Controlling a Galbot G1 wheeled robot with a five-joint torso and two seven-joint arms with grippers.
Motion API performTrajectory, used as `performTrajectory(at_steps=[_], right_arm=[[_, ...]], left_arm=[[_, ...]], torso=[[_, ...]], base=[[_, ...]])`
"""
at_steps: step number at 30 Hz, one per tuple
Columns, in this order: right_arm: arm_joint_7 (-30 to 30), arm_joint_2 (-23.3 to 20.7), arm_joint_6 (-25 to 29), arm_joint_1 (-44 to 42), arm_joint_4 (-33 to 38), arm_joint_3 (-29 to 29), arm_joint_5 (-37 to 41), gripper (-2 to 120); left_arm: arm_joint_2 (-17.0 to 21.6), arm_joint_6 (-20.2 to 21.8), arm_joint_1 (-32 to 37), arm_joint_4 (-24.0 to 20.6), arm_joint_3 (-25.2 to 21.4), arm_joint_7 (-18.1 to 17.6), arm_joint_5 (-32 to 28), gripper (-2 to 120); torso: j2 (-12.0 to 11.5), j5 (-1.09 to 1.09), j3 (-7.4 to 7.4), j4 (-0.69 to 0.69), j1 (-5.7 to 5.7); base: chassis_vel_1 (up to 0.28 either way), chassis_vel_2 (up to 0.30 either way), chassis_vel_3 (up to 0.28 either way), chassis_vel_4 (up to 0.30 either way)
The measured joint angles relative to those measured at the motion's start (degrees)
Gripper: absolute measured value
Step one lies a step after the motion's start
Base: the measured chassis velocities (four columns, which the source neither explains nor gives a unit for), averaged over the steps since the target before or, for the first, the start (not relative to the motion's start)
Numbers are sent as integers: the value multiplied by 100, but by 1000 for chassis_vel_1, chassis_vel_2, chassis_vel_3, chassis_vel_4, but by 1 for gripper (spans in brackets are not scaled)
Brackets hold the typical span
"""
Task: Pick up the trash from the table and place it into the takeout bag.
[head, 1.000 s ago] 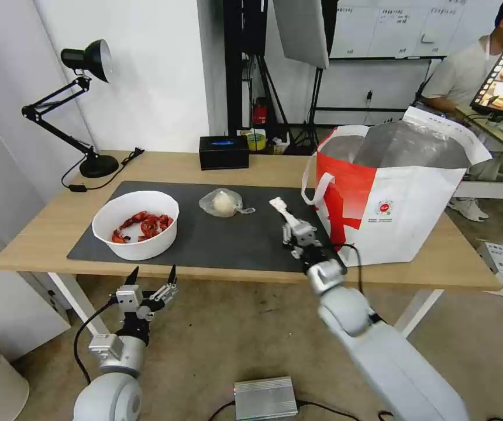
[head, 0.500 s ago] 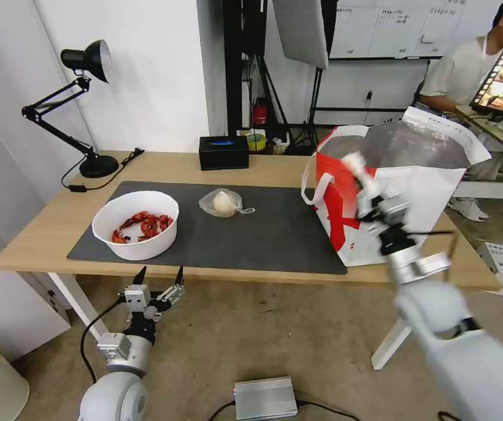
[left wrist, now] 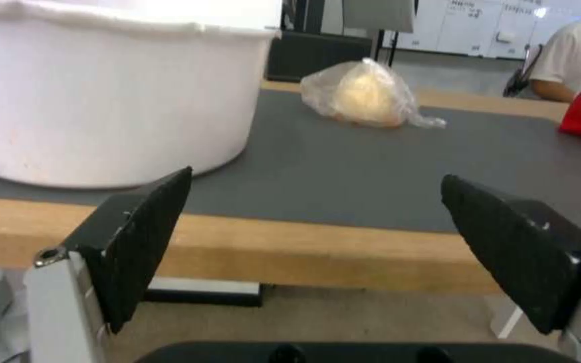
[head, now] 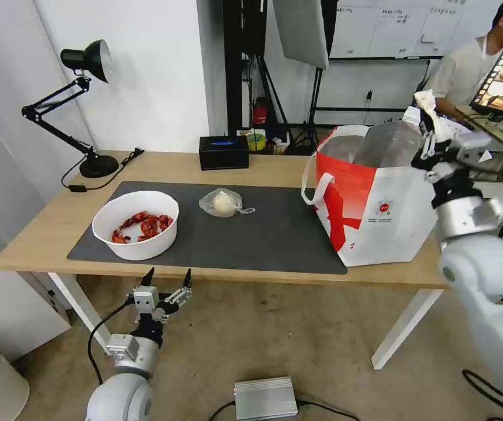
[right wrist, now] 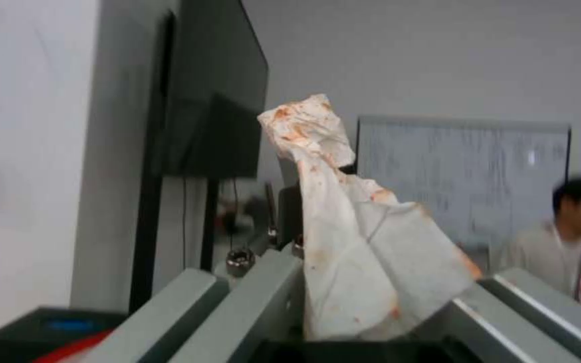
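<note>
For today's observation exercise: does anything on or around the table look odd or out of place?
Nothing spilled or toppled. The right gripper holds a stained napkin above the takeout bag; bowl and small bag sit upright on the mat.

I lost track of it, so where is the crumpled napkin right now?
In the head view the crumpled white napkin is pinched in the right gripper, raised at the right, by the far right corner of the takeout bag.

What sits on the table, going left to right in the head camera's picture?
Black desk lamp → white round bowl of red shells → small clear bag with a white lump → large white takeout bag with red side panel.
</note>
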Motion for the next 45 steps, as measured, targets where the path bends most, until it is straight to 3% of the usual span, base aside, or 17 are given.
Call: performTrajectory(at_steps=[2,17,25,36,38,45], right_arm=[[236,-215,-517,240,-63,-95,582,0],[1882,-546,-1845,2254,-872,-1270,3564,0],[2812,-468,-2619,2847,-1280,-1599,4690,0],[3336,-372,-3274,3349,-1730,-1889,5355,0],[3355,-358,-3300,3370,-1763,-1893,5393,3],[3496,-306,-3461,3330,-1863,-1840,5565,34]], left_arm=[[-7,-1,18,-42,-27,14,-5,100],[20,-18,57,-183,-137,142,-134,100],[22,-19,62,-162,-140,164,-150,100],[15,-12,35,-146,-119,163,-158,100],[16,-10,32,-146,-117,162,-158,100],[56,10,-11,-137,-118,159,-181,100]], torso=[[0,0,0,-1,0],[0,-1,0,1,1],[0,0,0,0,0],[0,0,0,0,1],[0,0,0,0,1],[-1,0,0,0,1]], base=[[0,0,0,0],[0,0,0,0],[0,0,0,0],[0,0,0,0],[0,0,0,0],[0,0,0,0]])
